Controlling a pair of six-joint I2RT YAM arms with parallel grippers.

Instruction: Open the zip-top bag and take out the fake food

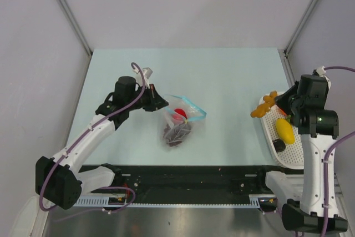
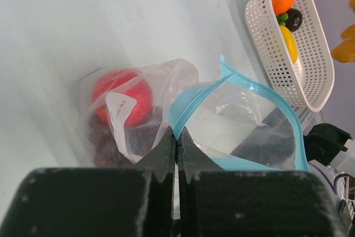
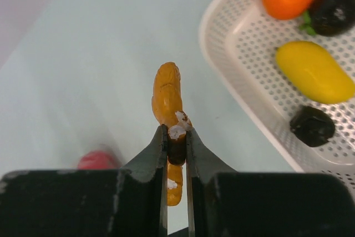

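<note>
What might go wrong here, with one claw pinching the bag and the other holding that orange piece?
1. The right gripper holds the orange piece beside the rim of the basket, not over it. Released now, it would likely land on the table.
2. The left gripper pinches only a thin edge of the bag. It may slip, leaving the red ball and purple pieces trapped inside.
</note>
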